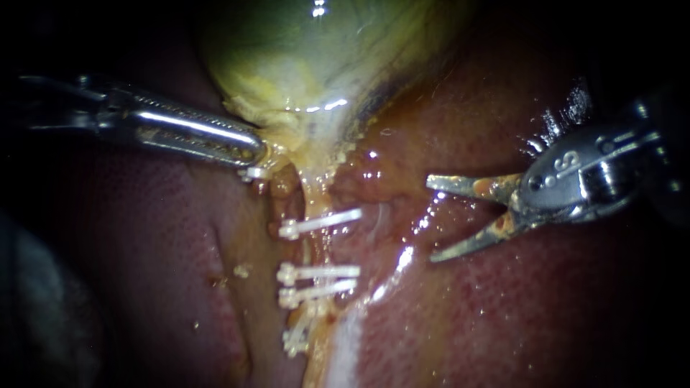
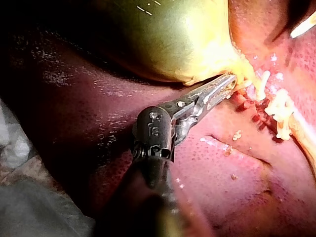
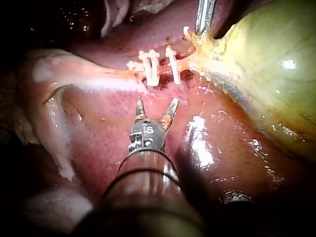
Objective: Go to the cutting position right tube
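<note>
Endoscope view shows the right instrument [image 1: 430, 219] hanging over the liver [image 1: 517, 309], off to one side of the clips [image 1: 320, 271] and not touching them. Its pincer is wide open and holds nothing, and its two tips point at the clips. The clips are white and sit in a row across a pale tube [image 1: 314, 195] that runs away from the gallbladder [image 1: 309, 57]. One clip sits nearer the gallbladder, then comes a bare bit of tube, then more clips close together. Which tube is the right one cannot be told for sure. The left instrument [image 1: 253, 153] is on the other side of the clips, up by the gallbladder. Its pincer is closed on the yellow end of the gallbladder.

The step in hand looks like the trip to the cutting spot, and it is not done yet. Next, the right instrument likely needs to slide toward the clips with its pincer open and put one tip on each side of the bare bit of tube. It should not bump a clip or poke the liver.
</note>
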### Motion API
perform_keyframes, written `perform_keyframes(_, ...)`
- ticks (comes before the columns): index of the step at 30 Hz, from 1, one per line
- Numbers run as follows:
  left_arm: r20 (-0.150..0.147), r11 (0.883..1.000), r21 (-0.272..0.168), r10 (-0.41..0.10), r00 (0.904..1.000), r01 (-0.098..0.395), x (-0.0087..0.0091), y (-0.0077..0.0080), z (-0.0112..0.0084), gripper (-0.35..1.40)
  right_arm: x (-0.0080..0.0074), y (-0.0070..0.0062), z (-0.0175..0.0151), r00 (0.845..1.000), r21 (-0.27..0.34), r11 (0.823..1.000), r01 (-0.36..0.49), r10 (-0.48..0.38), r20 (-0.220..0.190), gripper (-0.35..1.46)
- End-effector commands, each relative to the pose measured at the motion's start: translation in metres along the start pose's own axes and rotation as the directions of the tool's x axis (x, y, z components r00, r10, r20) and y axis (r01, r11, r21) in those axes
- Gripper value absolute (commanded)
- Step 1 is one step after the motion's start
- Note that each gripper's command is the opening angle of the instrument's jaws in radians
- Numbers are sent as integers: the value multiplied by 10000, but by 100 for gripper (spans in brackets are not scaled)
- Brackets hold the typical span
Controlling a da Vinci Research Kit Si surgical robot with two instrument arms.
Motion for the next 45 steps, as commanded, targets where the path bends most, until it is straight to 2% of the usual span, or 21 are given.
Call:
perform_keyframes(1,2,10000,-12,1,10000,-1,0,0,-1,-35,0,0,0,10000,-3,10000,0,0,-24,145)
perform_keyframes(4,15,10000,-55,-14,10000,14,2,3,-8,-35,0,0,0,10000,24,10000,0,0,-34,145)
perform_keyframes(6,47,9999,-151,-47,10000,47,8,8,-18,-35,0,0,0,10000,23,10000,1,-1,-34,145)
perform_keyframes(8,4,9999,-11,-100,9999,100,16,12,-31,-35,-1,0,0,10000,50,10000,4,-4,-44,145)
perform_keyframes(11,-157,9999,92,-73,9998,75,29,19,-50,-35,-1,-1,1,10000,49,10000,9,-9,-45,145)
perform_keyframes(15,-311,9999,130,33,9995,-29,38,25,-63,-35,-1,-1,1,10000,104,9999,12,-11,-64,145)
perform_keyframes(21,-321,9999,159,32,9995,-27,37,28,-61,-35,2,-3,8,9998,301,9995,3,3,-200,145)
perform_keyframes(27,-321,9999,157,33,9995,-28,36,28,-61,-35,5,-15,40,9962,696,9944,-795,818,-310,145)
perform_keyframes(31,-321,9999,159,35,9995,-30,36,28,-61,-35,0,-20,63,9909,950,9872,-1278,1312,-305,145)
perform_keyframes(35,-322,9999,162,37,9995,-32,35,28,-61,-35,-9,-20,82,9847,1137,9792,-1681,1722,-269,145)
perform_keyframes(38,-322,9999,162,37,9995,-32,35,28,-61,-35,-17,-18,92,9790,1297,9728,-1917,1988,-442,145)
perform_keyframes(39,-322,9999,162,38,9995,-33,35,28,-61,-35,-20,-17,96,9759,1341,9716,-1948,2057,-729,145)
perform_keyframes(40,-322,9999,162,38,9995,-33,35,28,-61,-35,-22,-16,98,9730,1396,9686,-2057,2177,-765,145)
perform_keyframes(45,-323,9999,169,41,9995,-36,34,28,-61,-35,-26,-10,109,9579,1734,9550,-2407,2626,-1163,145)
